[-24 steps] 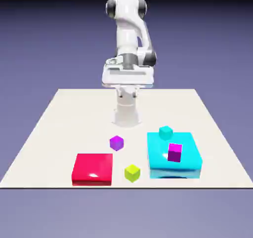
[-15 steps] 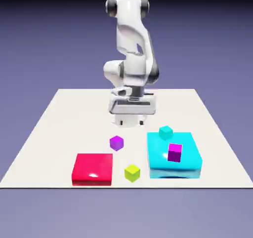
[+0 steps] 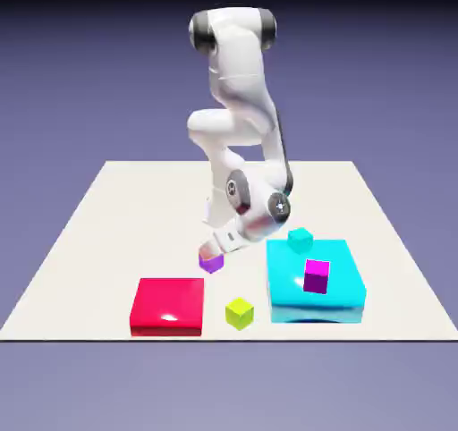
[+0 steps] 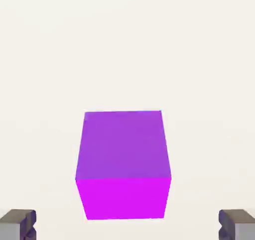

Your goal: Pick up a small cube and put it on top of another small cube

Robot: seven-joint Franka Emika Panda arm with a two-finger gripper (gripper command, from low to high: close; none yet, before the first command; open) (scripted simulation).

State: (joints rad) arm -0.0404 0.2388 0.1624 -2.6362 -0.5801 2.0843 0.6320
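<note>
The gripper [image 4: 127, 226] is positioned directly over the violet cube [image 3: 211, 262], which lies on the table [image 3: 107, 215] near its centre. In the hand view, the violet cube [image 4: 123, 164] is seen between the two grey fingertips [image 4: 18, 224], one at 8 o'clock and one at 4 o'clock of the cube. A clear gap of table surface is visible between each fingertip and the cube; no contact is made. The jaws are spread to their full width and nothing is gripped. In the exterior view, the cube is partly covered by the lowered hand, with only its lower part showing below the gripper [image 3: 219, 246].

No containers are present. The large cyan block [image 3: 315, 282] serves as a platform: the magenta cube [image 3: 316, 275] rests on its top face, near the middle. The teal cube [image 3: 301, 239] is seen at the block's far edge, at 11 o'clock of the magenta cube; whether it rests on the block or on the table behind it cannot be determined.

The violet cube has equal sides, so no long axis is defined. In the hand view, its top face and one side face are shown, and its edges are aligned squarely with the line between the fingertips.

The flat red block [image 3: 168, 304] lies at 7 o'clock of the violet cube, and the yellow-green cube [image 3: 239, 312] at 5 o'clock.
</note>
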